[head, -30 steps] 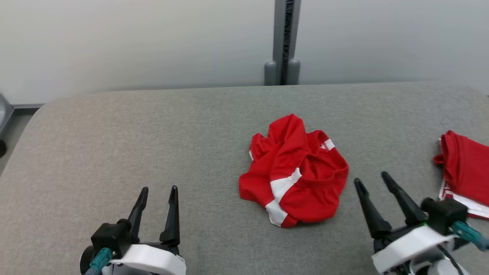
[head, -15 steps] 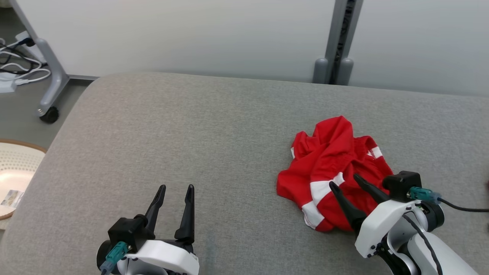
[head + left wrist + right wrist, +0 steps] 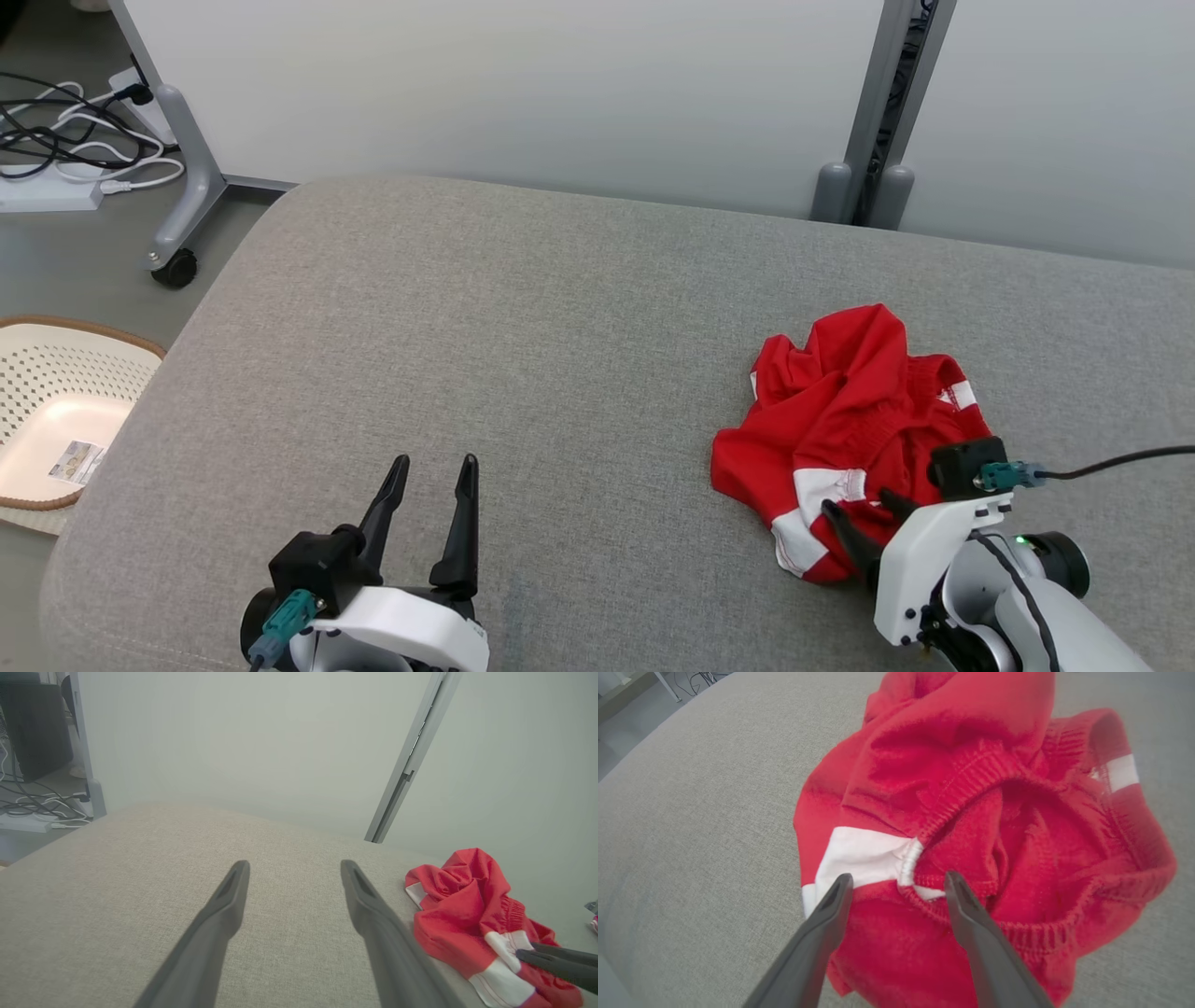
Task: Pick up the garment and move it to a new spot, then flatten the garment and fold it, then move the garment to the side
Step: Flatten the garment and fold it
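The right pincer [image 3: 854, 502] has come down onto the crumpled red garment [image 3: 850, 411], spread astride its waistband [image 3: 966, 772], at the right of the table [image 3: 513, 327]. The left pincer [image 3: 435, 459] hangs spread, well apart. A basket [image 3: 84, 329] and cables [image 3: 56, 121] lie on the floor [image 3: 93, 243], left.

Two garments [image 3: 850, 420]. One bench [image 3: 523, 327]. Two grippers: left gripper [image 3: 435, 460] and right gripper [image 3: 857, 501], each with two fingers [image 3: 460, 532], four in all. One basket [image 3: 47, 383], with one paper slip [image 3: 77, 460] inside. One post [image 3: 887, 112]. One caster wheel [image 3: 175, 269]. Cables [image 3: 56, 149]: several, tangled, count unclear.
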Robot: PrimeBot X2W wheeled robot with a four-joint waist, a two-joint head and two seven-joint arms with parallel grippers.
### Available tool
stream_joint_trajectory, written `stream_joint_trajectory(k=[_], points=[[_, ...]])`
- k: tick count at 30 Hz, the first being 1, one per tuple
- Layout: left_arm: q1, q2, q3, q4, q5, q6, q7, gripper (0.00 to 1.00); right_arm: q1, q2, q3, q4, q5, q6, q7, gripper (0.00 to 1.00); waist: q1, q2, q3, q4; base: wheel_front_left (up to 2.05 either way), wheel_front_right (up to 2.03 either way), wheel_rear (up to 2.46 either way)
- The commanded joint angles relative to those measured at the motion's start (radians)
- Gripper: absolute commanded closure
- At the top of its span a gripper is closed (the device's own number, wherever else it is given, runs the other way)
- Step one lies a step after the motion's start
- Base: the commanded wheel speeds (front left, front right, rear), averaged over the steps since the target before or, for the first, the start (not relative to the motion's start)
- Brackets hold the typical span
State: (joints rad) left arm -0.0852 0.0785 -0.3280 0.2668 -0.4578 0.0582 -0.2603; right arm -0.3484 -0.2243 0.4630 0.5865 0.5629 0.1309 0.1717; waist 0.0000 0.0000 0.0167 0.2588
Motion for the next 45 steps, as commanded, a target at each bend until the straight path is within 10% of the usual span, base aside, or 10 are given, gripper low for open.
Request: stream_joint_trajectory(k=[1, 3, 6, 28, 45], points=[[-0.004, 0.003, 0.005, 0.000, 0.013, -0.004, -0.004, 0.00, -0.005, 0.000, 0.001, 0.004, 0.010, 0.000, 0.013, 0.00, 0.0000, 0.0000, -0.001, 0.000, 0.00, 0.00, 0.00], [-0.002, 0.003, 0.006, 0.001, 0.014, -0.003, -0.004, 0.00, -0.011, 0.001, 0.004, 0.006, 0.017, 0.000, 0.033, 0.04, 0.0000, 0.0000, -0.002, -0.001, 0.00, 0.00, 0.00], [0.000, 0.003, 0.007, 0.003, 0.012, -0.006, -0.004, 0.00, -0.018, 0.004, 0.007, -0.002, 0.019, 0.000, 0.044, 1.00, 0.0000, 0.0000, -0.002, -0.004, 0.00, 0.00, 0.00], [-0.002, -0.001, -0.003, -0.011, 0.015, -0.006, -0.004, 0.00, 0.107, 0.004, -0.310, -0.167, -0.002, 0.000, -0.175, 1.00, 0.0000, 0.0000, 0.018, -0.108, 0.00, 0.00, 0.00], [-0.043, -0.004, -0.036, 0.017, 0.011, -0.019, -0.004, 0.00, 0.296, 0.118, -0.603, -0.170, -0.157, 0.000, -0.076, 1.00, 0.0000, 0.0000, 0.040, -0.187, 0.00, 0.00, 0.00]])
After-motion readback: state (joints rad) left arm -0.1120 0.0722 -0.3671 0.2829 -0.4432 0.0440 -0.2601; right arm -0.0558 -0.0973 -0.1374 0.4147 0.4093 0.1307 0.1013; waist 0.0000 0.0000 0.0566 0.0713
